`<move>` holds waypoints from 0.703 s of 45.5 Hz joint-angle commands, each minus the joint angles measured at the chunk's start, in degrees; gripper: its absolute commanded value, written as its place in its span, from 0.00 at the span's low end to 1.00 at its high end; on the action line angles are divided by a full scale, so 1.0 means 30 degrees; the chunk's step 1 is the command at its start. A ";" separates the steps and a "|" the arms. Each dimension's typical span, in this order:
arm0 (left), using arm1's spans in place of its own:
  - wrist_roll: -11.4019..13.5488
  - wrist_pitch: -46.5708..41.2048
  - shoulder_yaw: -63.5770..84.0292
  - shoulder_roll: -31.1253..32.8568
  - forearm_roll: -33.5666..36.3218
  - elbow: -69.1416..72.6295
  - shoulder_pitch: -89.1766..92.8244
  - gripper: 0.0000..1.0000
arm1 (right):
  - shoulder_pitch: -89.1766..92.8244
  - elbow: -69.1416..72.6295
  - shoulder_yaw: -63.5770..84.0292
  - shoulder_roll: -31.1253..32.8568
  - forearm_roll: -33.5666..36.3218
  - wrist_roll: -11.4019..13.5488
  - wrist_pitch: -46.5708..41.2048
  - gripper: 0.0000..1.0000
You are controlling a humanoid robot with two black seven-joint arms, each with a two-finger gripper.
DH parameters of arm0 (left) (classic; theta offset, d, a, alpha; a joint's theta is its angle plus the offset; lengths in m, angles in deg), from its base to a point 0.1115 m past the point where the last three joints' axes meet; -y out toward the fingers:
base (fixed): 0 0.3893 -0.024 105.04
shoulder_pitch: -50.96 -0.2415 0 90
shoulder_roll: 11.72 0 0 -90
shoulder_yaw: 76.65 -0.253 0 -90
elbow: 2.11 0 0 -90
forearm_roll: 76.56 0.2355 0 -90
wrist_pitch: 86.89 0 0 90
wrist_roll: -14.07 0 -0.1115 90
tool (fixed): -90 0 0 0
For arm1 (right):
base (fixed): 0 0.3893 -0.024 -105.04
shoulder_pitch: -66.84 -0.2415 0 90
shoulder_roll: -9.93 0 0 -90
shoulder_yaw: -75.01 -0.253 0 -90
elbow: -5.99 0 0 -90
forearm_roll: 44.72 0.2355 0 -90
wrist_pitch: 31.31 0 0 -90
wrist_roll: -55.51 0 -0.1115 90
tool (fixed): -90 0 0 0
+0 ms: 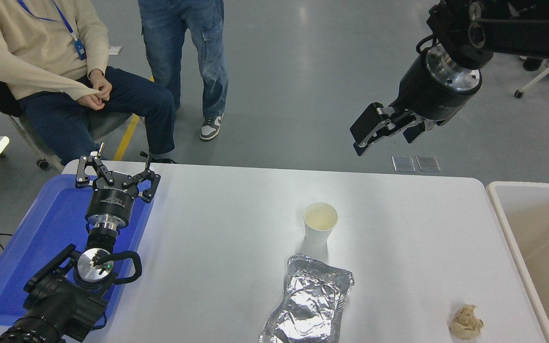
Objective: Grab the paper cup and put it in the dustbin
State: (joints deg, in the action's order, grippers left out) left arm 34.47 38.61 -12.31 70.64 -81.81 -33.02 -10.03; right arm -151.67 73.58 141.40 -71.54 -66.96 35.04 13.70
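Paper cup (320,228) mid-table (236,247), foil tray (310,305) just in front; dustbin (536,238) at right edge; my right gripper (385,136) beyond table's far edge.

The paper cup (320,228) looks smooth and matt white, while the foil tray (309,305) is crinkled, shiny metal. The bench (227,247) is smooth with a soft sheen, the blue tray (41,238) glossy plastic, the paper wad (465,322) rough and crumpled.

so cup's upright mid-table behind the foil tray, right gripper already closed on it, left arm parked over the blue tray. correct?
Not quite. The right gripper holds nothing: in the head view it hangs open in the air beyond the table's far edge, well clear of the paper cup. The rest stands: the cup is upright behind the foil tray, and the left gripper sits over the blue tray.
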 commanded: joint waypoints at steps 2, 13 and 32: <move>-0.0031 0.0031 0.0000 0.0000 0.0024 -0.0012 0.0029 1.00 | 0.2432 -0.1172 -0.0479 -0.0323 0.0029 -0.0003 0.0000 1.00; -0.0060 0.0031 -0.0029 0.0000 0.0024 -0.0012 0.0029 1.00 | 0.5508 -0.2518 -0.0801 -0.1055 0.0029 -0.0003 0.1697 1.00; -0.0060 0.0031 -0.0029 0.0029 0.0024 -0.0012 0.0029 1.00 | 0.9699 -0.5508 -0.1856 -0.2227 0.0029 0.0056 0.5330 1.00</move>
State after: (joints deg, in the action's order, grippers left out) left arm 34.30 38.70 -12.39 70.67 -81.74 -33.05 -9.95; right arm -129.56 61.66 136.79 -75.79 -66.86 35.10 23.85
